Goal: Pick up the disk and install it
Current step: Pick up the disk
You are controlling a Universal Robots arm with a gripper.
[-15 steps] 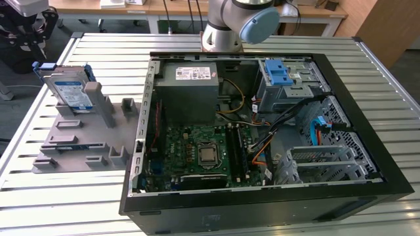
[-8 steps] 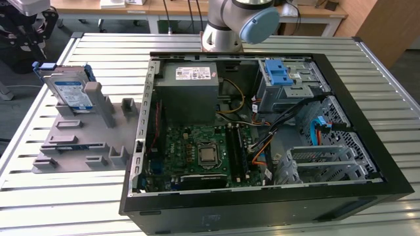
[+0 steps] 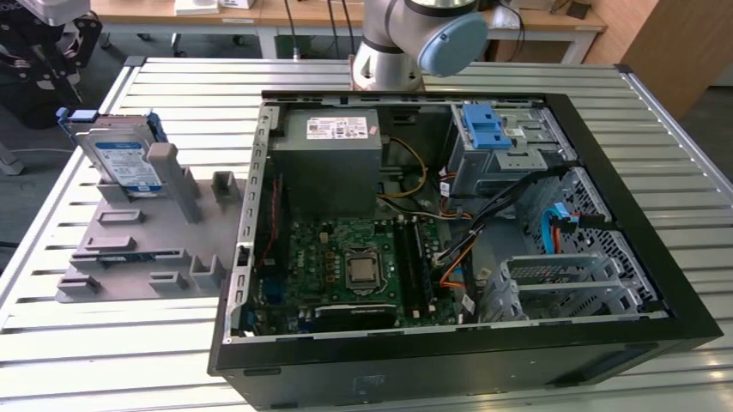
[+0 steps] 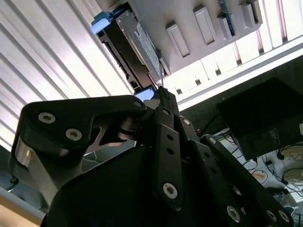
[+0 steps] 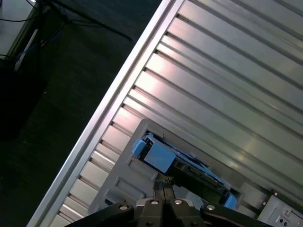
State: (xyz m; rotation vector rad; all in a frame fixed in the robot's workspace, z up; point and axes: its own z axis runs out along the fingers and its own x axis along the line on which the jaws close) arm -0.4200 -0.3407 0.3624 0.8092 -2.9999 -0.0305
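The disk [image 3: 124, 160] is a silver drive with a white-and-blue label and blue rails. It stands on edge in a slot of the grey holder [image 3: 137, 249] on the exterior view's left. In both wrist views my gripper [image 5: 164, 182] [image 4: 162, 92] hangs a short way off the disk [image 5: 163, 158] [image 4: 135, 49], pointing at its blue-railed edge and apart from it. Its two thin fingers are pressed together with nothing between them.
An open black computer case [image 3: 641, 215] lies on the slatted metal table [image 3: 115, 343] on the exterior view's right. Inside are a grey power-supply box [image 3: 326, 163], a motherboard, cables and a drive cage with a blue latch [image 3: 487, 129]. The table edge and dark floor [image 5: 57, 94] lie beyond the holder.
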